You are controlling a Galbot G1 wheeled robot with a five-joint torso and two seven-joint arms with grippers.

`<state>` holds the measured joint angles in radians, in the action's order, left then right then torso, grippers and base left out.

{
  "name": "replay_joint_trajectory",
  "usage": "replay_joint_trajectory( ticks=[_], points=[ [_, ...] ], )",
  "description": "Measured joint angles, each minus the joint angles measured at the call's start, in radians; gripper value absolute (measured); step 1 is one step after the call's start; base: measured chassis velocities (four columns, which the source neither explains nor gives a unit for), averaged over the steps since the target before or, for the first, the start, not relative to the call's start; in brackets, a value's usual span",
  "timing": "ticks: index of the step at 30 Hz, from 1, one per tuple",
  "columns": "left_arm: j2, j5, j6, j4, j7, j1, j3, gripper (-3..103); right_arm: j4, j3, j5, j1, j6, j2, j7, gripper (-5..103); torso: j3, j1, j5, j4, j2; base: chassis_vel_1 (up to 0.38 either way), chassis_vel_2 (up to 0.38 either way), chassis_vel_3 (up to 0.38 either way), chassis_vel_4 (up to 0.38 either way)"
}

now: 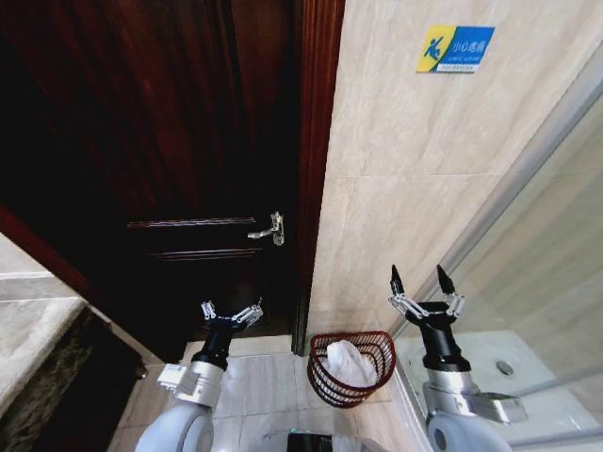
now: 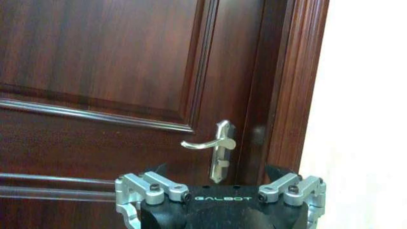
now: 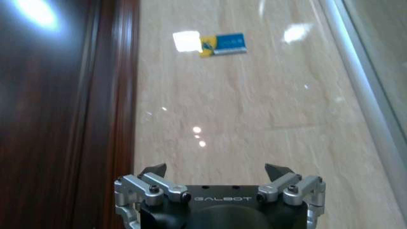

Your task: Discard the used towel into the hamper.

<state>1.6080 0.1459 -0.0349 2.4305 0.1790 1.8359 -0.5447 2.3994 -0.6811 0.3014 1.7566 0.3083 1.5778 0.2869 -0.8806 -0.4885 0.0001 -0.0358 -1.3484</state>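
Towel [image 1: 347,362] deposited in hamper [image 1: 325,377]; both tools released.

A dark wooden door [image 1: 160,141] is faced; the hamper stands on the floor beside its frame. The right tool [image 1: 420,280] and left tool [image 1: 231,314] are held raised, spread, empty. The task is judged essentially complete.

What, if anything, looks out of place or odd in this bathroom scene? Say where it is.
Nothing stands out. The hamper stands upright on the floor by the tiled wall, with a white towel inside it. The left end effector and right end effector are both raised, open and empty. The door is closed.
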Motion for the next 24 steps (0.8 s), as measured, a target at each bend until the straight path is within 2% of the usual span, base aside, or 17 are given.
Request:
replay_joint_trajectory(
  ticks=[9, 15, 24],
  points=[
    [0.000, 0.000, 0.000, 0.000, 0.000, 0.000, 0.000, 100, 0.027, 0.001, 0.010, 0.016, 0.003, -0.004, 0.005, 100, 0.000, 0.000, -0.0001, 0.0001, 0.000, 0.000, 0.000, 0.000, 0.000],
    [0.000, 0.000, 0.000, 0.000, 0.000, 0.000, 0.000, 100, 0.048, 0.009, -0.053, -0.016, 0.013, 0.002, 0.012, 100, 0.000, 0.000, -0.0001, -0.0001, 0.000, 0.000, 0.000, 0.000, 0.000],
    [0.000, 0.000, 0.000, 0.000, 0.000, 0.000, 0.000, 100, 0.055, 0.012, -0.088, 0.030, 0.046, 0.019, -0.005, 100, 0.000, 0.000, 0.0000, 0.0001, 0.000, 0.014, -0.014, -0.014, 0.015]
  ],
)
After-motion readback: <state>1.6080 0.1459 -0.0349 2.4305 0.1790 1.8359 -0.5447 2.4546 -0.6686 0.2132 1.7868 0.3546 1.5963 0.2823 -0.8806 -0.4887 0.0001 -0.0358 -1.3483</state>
